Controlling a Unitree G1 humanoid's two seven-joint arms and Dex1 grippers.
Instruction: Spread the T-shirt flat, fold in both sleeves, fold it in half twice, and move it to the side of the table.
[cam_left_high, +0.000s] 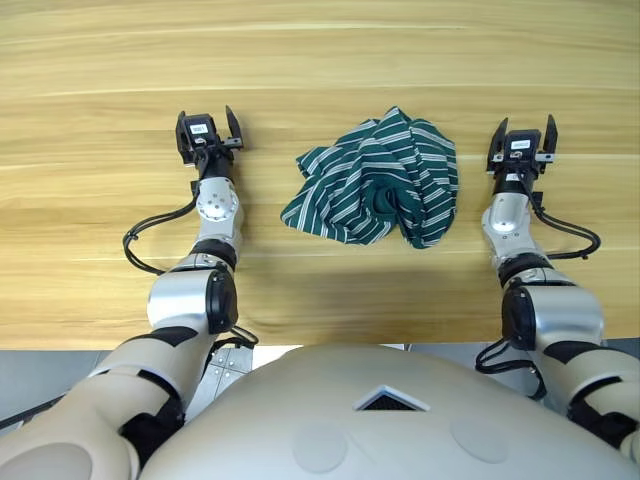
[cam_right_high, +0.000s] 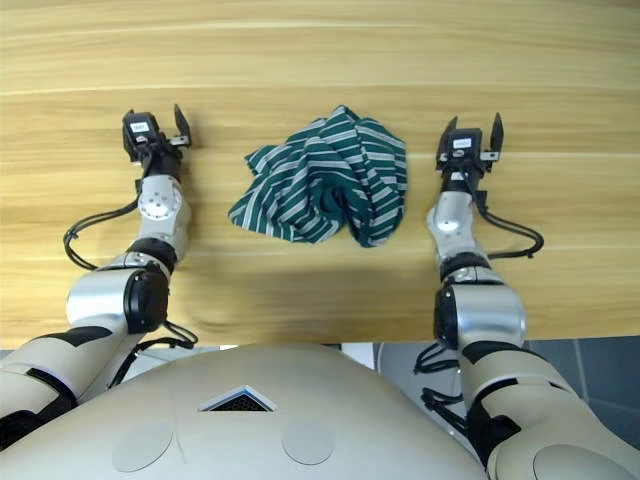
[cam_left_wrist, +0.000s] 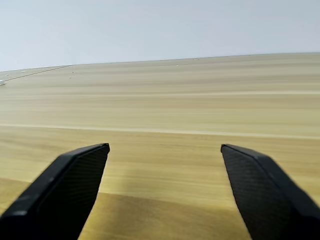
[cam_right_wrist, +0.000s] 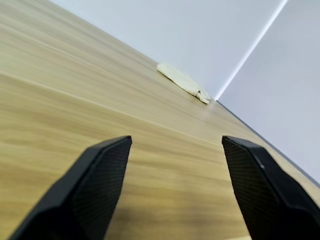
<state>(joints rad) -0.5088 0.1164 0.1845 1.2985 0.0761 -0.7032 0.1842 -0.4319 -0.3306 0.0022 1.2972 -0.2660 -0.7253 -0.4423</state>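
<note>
A dark green T-shirt (cam_left_high: 378, 181) with thin white stripes lies crumpled in a heap on the wooden table (cam_left_high: 320, 60), between my two arms. My left gripper (cam_left_high: 209, 119) rests on the table to the left of the heap, a hand's width away, open and holding nothing. To the right of the shirt my right gripper (cam_left_high: 523, 130) is just as open and bare, close to the cloth's right edge but apart from it. The wrist views show each pair of black fingers (cam_left_wrist: 75, 185) (cam_right_wrist: 95, 180) spread over bare wood.
A small pale cloth-like thing (cam_right_wrist: 184, 81) lies far off near the table's edge by the wall. Bare wood (cam_right_high: 320, 60) stretches beyond the shirt and to both sides. The table's near edge (cam_left_high: 330, 343) runs just in front of my body.
</note>
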